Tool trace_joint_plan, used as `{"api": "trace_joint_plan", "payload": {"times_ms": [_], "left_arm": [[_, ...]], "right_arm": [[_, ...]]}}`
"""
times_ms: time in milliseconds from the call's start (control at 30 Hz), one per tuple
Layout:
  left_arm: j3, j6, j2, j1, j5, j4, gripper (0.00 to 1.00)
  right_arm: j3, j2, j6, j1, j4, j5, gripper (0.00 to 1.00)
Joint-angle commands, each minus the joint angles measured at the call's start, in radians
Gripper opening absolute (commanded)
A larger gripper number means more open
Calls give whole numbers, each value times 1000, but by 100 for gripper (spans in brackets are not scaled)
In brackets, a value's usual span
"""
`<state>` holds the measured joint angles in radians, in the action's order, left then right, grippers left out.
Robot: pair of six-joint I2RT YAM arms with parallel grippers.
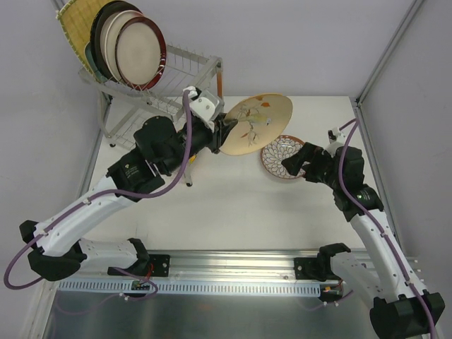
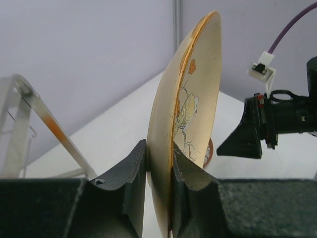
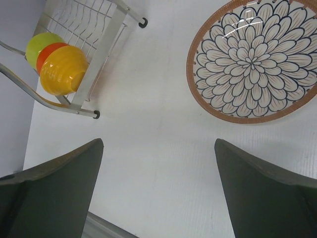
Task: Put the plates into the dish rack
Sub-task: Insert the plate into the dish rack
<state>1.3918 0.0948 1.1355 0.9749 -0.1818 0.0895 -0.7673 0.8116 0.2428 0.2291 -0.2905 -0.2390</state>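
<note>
Bowls (image 3: 62,69) nest in dish rack (image 3: 99,64), near petal plate (image 3: 255,59).

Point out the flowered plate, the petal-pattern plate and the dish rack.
flowered plate (image 1: 258,121): top view, middle of its face.
petal-pattern plate (image 3: 254,58): right wrist view, centre of the pattern.
dish rack (image 1: 217,74): top view, its right corner post.

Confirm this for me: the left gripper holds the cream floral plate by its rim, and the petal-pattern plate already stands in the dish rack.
Not quite. The petal-pattern plate is not in the dish rack; it lies flat on the table, as the right wrist view shows. The left gripper does hold the cream floral plate by its rim.
</note>
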Motion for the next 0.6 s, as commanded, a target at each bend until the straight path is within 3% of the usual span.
{"api": "trace_joint_plan", "payload": {"times_ms": [0,167,567], "left_arm": [[188,124,13,-8,22,-195,0],[317,194,70,-60,41,-194,0],[496,238,128,-338,119,-194,0]], "right_arm": [[-64,21,-14,-5,-24,29,100],[-95,61,-19,-5,-55,8,100],[-132,155,-16,-5,-85,-129,100]]}}
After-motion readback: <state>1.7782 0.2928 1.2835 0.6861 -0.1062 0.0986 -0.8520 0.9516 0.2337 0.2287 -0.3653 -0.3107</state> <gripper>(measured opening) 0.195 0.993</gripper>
